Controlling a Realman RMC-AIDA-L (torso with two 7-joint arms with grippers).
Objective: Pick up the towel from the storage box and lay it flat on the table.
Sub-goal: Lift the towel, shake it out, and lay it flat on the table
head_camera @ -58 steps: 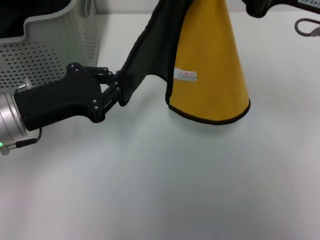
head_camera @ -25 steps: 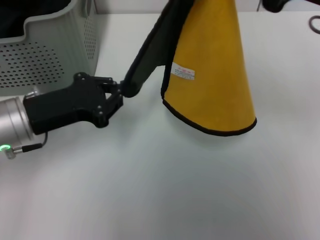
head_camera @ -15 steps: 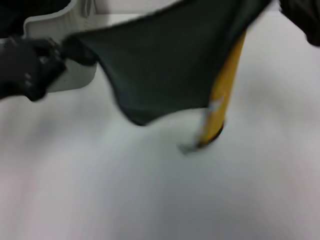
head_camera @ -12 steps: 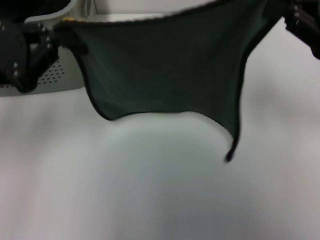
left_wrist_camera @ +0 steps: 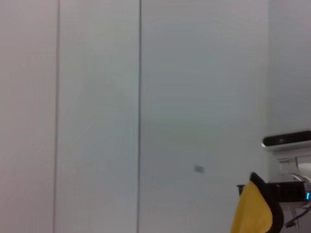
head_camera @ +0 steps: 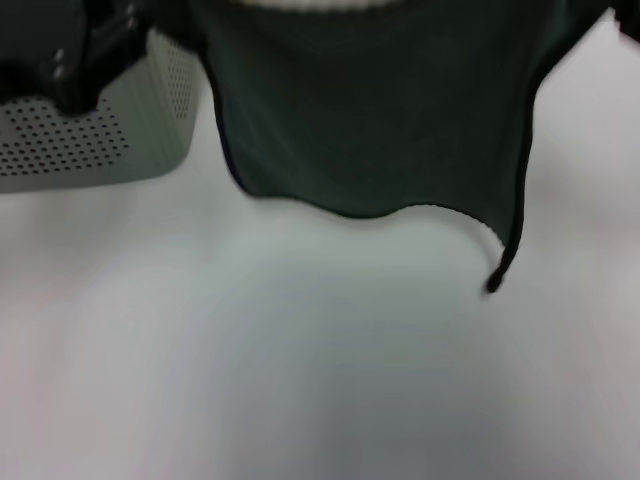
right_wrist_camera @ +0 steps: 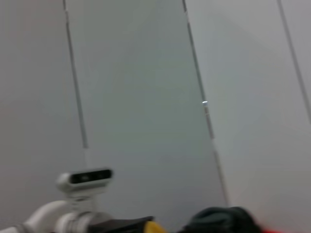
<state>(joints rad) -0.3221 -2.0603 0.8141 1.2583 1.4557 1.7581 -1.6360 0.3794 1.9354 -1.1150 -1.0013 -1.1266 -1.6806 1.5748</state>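
Note:
The towel [head_camera: 370,110] hangs spread wide above the table [head_camera: 300,360], its dark green-grey face towards my head camera, its black-edged lower corner dangling at the right. My left gripper [head_camera: 140,22] holds its upper left corner, above the storage box [head_camera: 100,140]. My right gripper [head_camera: 628,12] holds the upper right corner at the edge of the head view. In the left wrist view a yellow corner of the towel [left_wrist_camera: 255,208] shows in the right gripper's hold. A small yellow bit of the towel [right_wrist_camera: 153,226] shows in the right wrist view.
The storage box stands at the far left of the table. Both wrist views face a pale panelled wall [left_wrist_camera: 146,97]. The white tabletop stretches below and in front of the hanging towel.
The towel has gone from a hanging yellow cone to a stretched sheet showing its dark face. Both grippers moved apart and the left one rose, lifting its lower edge.

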